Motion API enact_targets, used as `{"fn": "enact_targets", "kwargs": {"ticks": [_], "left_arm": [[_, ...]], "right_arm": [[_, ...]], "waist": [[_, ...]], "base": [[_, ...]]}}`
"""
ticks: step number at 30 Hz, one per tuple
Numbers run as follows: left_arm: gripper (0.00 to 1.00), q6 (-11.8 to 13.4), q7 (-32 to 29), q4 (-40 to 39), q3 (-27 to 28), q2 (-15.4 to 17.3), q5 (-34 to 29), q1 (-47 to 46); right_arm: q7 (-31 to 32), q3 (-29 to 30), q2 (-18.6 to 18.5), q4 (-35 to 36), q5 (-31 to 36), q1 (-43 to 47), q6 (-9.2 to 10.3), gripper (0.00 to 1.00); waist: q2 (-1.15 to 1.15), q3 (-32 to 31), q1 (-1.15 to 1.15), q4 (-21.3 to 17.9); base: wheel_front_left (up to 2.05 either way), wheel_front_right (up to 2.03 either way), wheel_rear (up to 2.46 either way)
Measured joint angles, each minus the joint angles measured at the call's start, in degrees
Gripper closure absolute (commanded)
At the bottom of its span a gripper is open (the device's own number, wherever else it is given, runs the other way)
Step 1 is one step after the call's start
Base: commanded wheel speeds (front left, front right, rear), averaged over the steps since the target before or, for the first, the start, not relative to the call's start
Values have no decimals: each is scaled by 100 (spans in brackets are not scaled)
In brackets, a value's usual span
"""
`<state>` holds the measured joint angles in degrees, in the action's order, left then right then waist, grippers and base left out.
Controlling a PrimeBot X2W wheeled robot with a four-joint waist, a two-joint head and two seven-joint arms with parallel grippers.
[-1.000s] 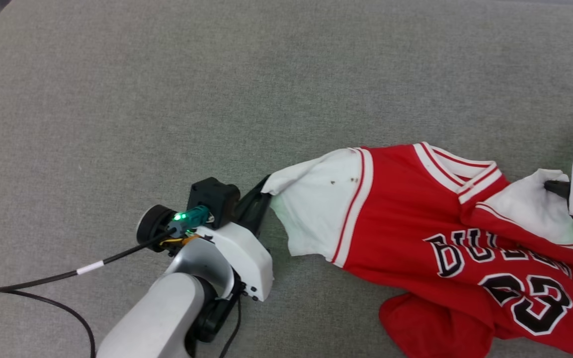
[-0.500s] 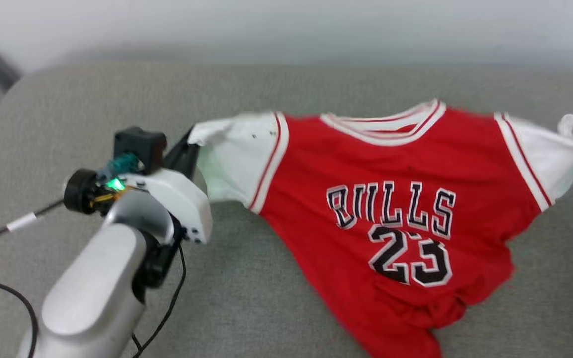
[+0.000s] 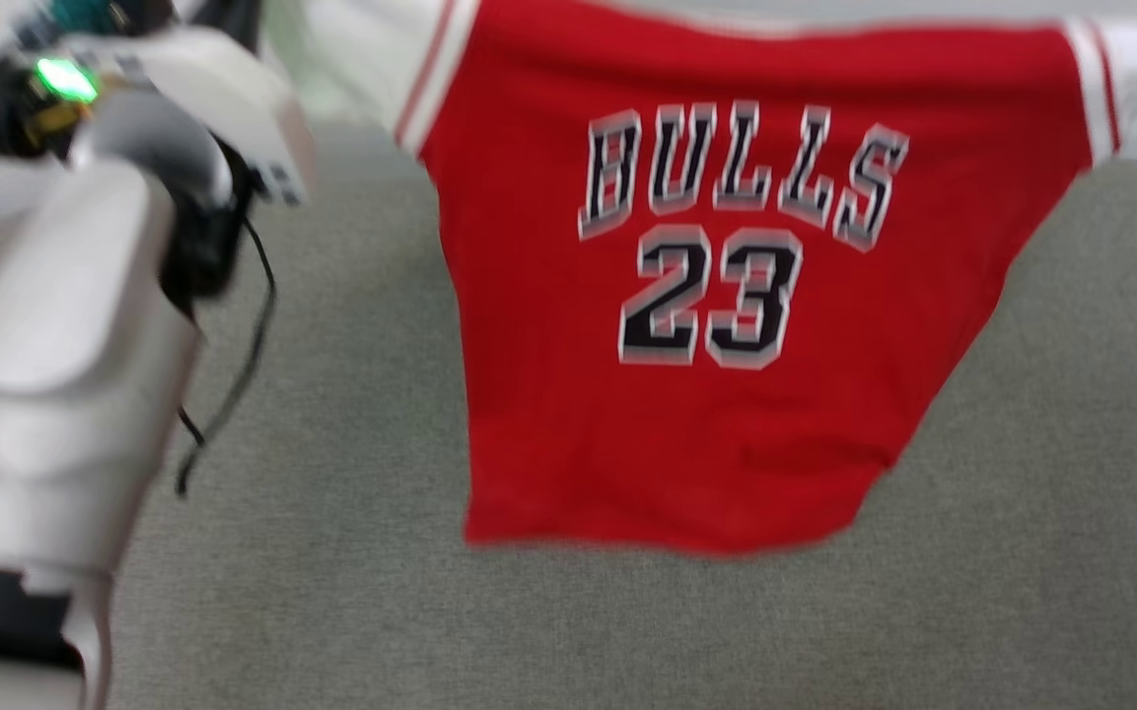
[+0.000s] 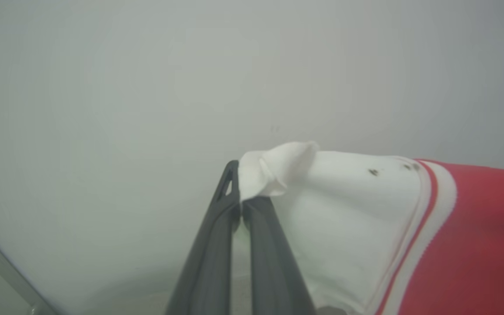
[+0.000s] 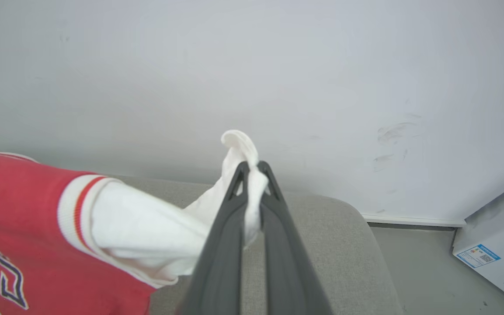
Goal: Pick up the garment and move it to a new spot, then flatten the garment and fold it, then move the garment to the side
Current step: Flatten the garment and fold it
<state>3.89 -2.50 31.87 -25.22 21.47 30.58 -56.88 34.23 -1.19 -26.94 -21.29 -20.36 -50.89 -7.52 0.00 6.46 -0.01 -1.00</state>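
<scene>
Garment (image 3: 568, 444) hangs spread wide in the air above the grey cushion (image 3: 1022, 592), its BULLS and 23 facing me, though the head view is blurred. I see my left gripper (image 4: 239, 194) pinched tight on 1 white sleeve tip and my right gripper (image 5: 252, 175) clamped on the other, pale wall (image 4: 147, 87) behind.

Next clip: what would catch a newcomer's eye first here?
The red garment, with BULLS 23 facing the head camera, hangs spread out over the grey cushion. The left gripper and the right gripper each pinch the end of one of its white sleeves, jaws shut on the cloth.
</scene>
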Motion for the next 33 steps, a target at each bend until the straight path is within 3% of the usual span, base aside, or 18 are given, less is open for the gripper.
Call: {"fn": "enact_targets", "kwargs": {"ticks": [7, 17, 25, 33], "left_arm": [[100, -124, 434, 836, 99, 158, -343, -1824], [100, -193, 1058, 1344, 272, 238, -523, -3822], [100, -290, 1344, 1762, 308, 185, -502, -4305], [100, -530, 1633, 2198, 409, 119, -276, -4020]], "right_arm": [[-632, -114, 30, -189, 301, -1540, 0, 100], [-1670, -370, 64, -721, 571, -3556, 1, 100], [-2315, -978, 234, -1615, 202, -4368, 1, 100], [-2846, -1780, 280, -2274, -443, -4309, 1, 100]], "waist": [[0, 698, 1, -122], [0, 2024, 2, -234], [0, 2985, 2, -271], [0, 3494, 3, -258]], "base": [[0, 0, 0], [0, 0, 0], [0, 0, 0], [0, 0, 0]]}}
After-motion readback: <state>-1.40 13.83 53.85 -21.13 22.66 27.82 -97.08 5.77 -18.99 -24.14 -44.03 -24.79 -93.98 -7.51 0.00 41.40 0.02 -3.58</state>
